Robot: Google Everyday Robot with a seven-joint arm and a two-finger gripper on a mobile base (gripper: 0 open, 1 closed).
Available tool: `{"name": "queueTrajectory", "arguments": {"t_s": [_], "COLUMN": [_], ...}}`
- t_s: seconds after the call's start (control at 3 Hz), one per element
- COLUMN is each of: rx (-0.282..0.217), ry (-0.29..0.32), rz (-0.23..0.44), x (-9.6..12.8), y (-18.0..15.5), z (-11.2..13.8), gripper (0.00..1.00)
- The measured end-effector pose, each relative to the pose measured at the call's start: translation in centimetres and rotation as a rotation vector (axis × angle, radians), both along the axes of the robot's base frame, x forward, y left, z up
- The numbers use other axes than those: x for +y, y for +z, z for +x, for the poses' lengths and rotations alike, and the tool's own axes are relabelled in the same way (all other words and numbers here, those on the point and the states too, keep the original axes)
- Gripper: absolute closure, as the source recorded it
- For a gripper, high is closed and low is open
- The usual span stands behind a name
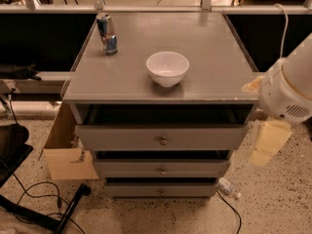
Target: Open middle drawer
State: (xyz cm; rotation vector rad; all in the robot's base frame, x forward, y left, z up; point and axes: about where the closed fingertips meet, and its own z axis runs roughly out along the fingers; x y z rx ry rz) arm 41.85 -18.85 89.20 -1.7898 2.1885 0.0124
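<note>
- Cabinet (83, 130): grey, three drawers stacked, seen from the front and above.
- Surface (204, 43): the flat grey cabinet top, carrying two items.
- Bowl (167, 68): white, upright, near the front centre of the surface.
- Can (107, 33): red, blue and silver, upright at the back left of the surface, well apart from the bowl.
- Top drawer (122, 138): tallest front with the largest round knob; a wide dark gap lies between it and the surface.
- Middle drawer (126, 168): low flat grey front directly under the top drawer, with a small round knob at centre. A narrow dark strip shows above the front. Nothing is touching it.
- Bottom drawer (131, 190): slimmest front, lowest in the stack, close to the floor (282, 208).
- End effector (265, 147): cream-coloured, hanging below the white arm (292, 89) at the right edge of the view. It is beside the cabinet's right front corner, about level with the top and middle drawers, and apart from both. Open or closed: open. Nothing is seen held in it.
- Cardboard box (66, 162): on the floor against the cabinet's left side.
- Bottle (228, 186): small, clear, lying on the floor by the right foot of the cabinet.
- Cables (34, 191): black, trailing over the speckled floor at lower left.
</note>
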Motion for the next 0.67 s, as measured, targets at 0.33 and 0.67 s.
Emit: {"name": "queueTrajectory", "arguments": {"t_s": [0.33,0.67], "rx": [0.024,0.063], "ry": [0.03,0.041], "rz": [0.016,0.028], "x": [1.6,2.9], "y": [-6.7,-13.8], "z": [-1.6,-3.3], "gripper": [0.0,0.0]}}
